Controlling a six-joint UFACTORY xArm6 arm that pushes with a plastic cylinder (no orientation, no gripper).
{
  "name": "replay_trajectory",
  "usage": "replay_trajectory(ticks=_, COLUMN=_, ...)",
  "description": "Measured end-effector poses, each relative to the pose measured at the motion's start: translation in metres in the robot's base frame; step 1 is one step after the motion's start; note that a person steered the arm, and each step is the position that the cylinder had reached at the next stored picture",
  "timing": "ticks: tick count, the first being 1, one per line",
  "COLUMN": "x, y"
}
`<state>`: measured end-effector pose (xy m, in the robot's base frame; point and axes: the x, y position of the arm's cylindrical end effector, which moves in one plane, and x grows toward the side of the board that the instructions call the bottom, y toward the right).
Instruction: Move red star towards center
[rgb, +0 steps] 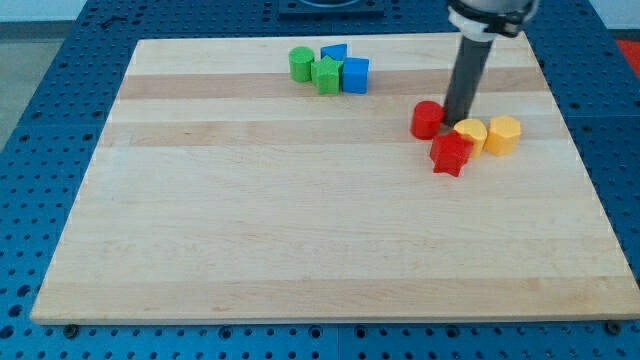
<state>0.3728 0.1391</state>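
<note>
The red star (450, 153) lies on the wooden board (300, 220), right of the middle. My tip (458, 122) stands just above the star in the view, between a red cylinder (427, 119) on its left and a yellow block (471, 134) on its right. The tip is close to all three; contact with the star cannot be told. The rod rises from the tip to the view's top.
A second yellow block (504, 134) sits right of the first. At the view's top a green cylinder (301, 63), a green block (326, 75), a blue block (355, 75) and another blue block (334, 54) are clustered. The board's right edge is near.
</note>
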Motion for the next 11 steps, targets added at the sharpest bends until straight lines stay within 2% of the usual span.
replay_trajectory(ticks=1, x=0.0, y=-0.046)
replay_trajectory(ticks=2, x=-0.001, y=-0.025)
replay_trajectory(ticks=3, x=-0.011, y=0.048)
replay_trajectory(ticks=4, x=-0.009, y=0.149)
replay_trajectory(ticks=5, x=0.049, y=0.131)
replay_trajectory(ticks=6, x=0.079, y=0.073)
replay_trajectory(ticks=8, x=0.057, y=-0.036)
replay_trajectory(ticks=11, x=0.053, y=-0.055)
